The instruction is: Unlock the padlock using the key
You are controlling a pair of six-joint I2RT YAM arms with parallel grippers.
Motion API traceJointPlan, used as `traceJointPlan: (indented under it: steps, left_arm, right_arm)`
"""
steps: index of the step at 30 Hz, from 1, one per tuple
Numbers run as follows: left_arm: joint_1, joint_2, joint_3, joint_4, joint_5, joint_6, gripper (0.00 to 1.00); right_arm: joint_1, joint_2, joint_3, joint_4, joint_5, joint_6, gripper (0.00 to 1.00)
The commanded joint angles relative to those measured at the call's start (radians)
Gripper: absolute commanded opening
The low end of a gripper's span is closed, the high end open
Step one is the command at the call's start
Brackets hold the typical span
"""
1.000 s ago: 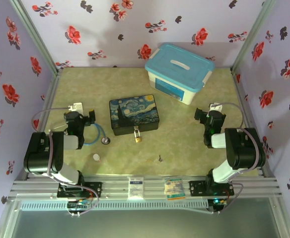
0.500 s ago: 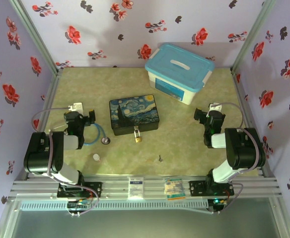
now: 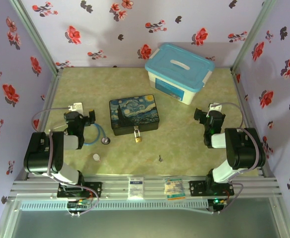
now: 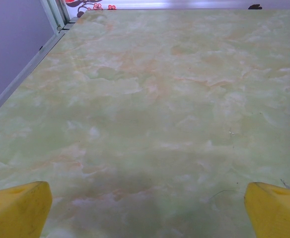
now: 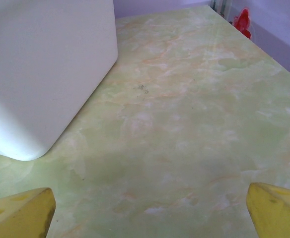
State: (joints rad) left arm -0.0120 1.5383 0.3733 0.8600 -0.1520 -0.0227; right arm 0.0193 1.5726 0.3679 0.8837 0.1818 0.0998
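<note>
Padlock (image 3: pixel 138 138): at the painted box (image 3: pixel 133 115) front; we barely discern its shackle.
Key (image 3: pixel 160 158): tiny speck on the counter (image 3: pixel 184 144).
Left end effector (image 4: pixel 146 210), right end effector (image 5: pixel 147 208): wide, tips cropped.

The black left arm (image 3: pixel 49 151) is sitting folded over its base, its left gripper (image 4: pixel 147 210) holding yellow fingertips (image 4: pixel 17 208) spread wide above the surface; the black right arm (image 3: pixel 240 148) is mirroring it, its right gripper (image 5: pixel 147 210) gaping just as wide

Starry-night box (image 3: pixel 133 115) centre, blue-lid tub (image 3: pixel 179 72) at back just R of centre, stethoscope (image 3: pixel 105 140) + white disc (image 3: pixel 96 157) near L
</note>
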Motion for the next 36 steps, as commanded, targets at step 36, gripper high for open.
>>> traceJointPlan:
  steps: [36]
  left_arm:
    - [0.012,-0.688,-0.002,-0.506,0.111,-0.584,1.00]
  right_arm:
    - [-0.019,-0.466,0.307,-1.088,-0.383,0.427,0.99]
